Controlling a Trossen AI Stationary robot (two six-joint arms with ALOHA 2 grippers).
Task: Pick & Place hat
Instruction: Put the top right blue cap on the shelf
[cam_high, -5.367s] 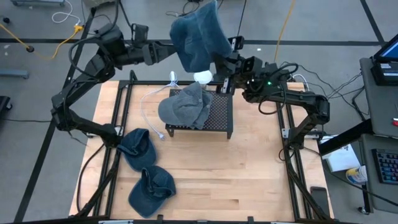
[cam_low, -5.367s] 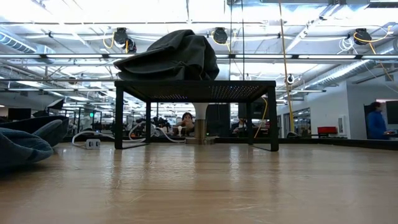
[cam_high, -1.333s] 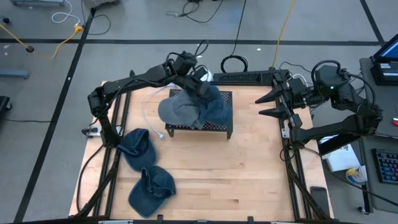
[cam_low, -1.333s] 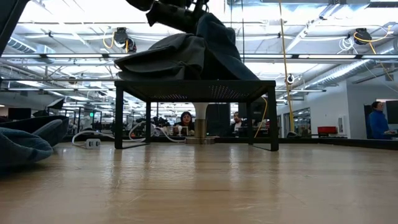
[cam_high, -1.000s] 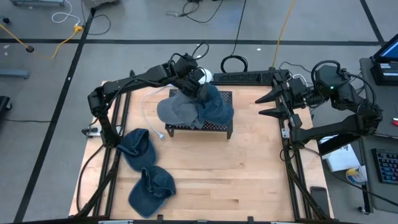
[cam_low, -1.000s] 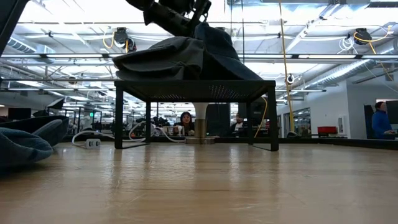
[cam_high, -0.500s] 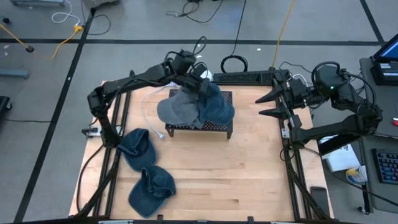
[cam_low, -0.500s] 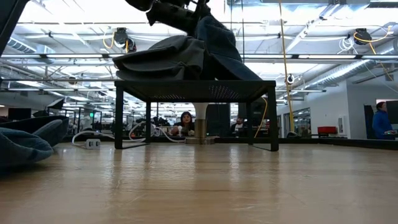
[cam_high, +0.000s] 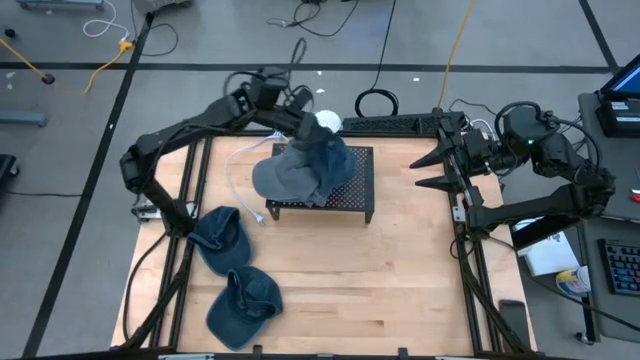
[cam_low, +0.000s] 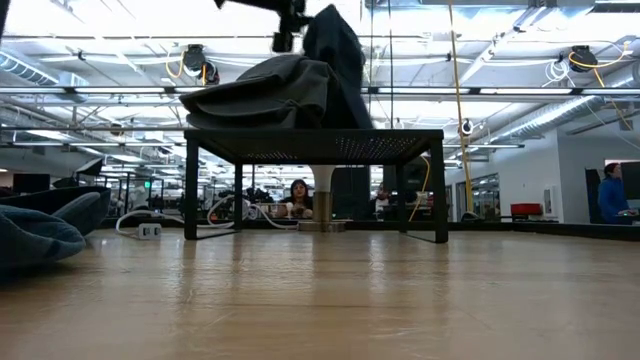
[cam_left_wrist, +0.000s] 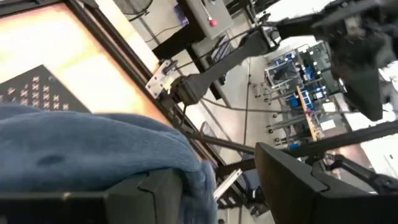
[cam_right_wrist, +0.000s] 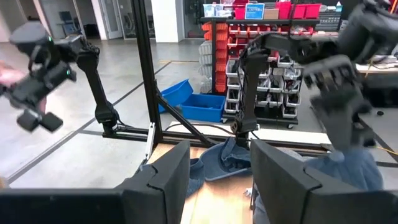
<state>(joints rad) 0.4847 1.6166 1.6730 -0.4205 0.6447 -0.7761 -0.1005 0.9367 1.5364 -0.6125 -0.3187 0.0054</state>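
Table (cam_high: 400, 290): pale wood. Black stand (cam_high: 358, 188), far centre, bearing two soft blue hats: one cap (cam_high: 285, 177) lying flat, one hat (cam_high: 325, 160) bunched upright at the far edge. Two more caps (cam_high: 222, 238) near left. Left gripper (cam_high: 302, 112) above the bunched hat, fingers parted, holding nothing. Right gripper (cam_high: 428, 170) waits at the right edge, fingers spread, empty.

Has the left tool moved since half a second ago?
Yes. The left tool has shifted left, still at the blue hat on the black stand, its fingers open.
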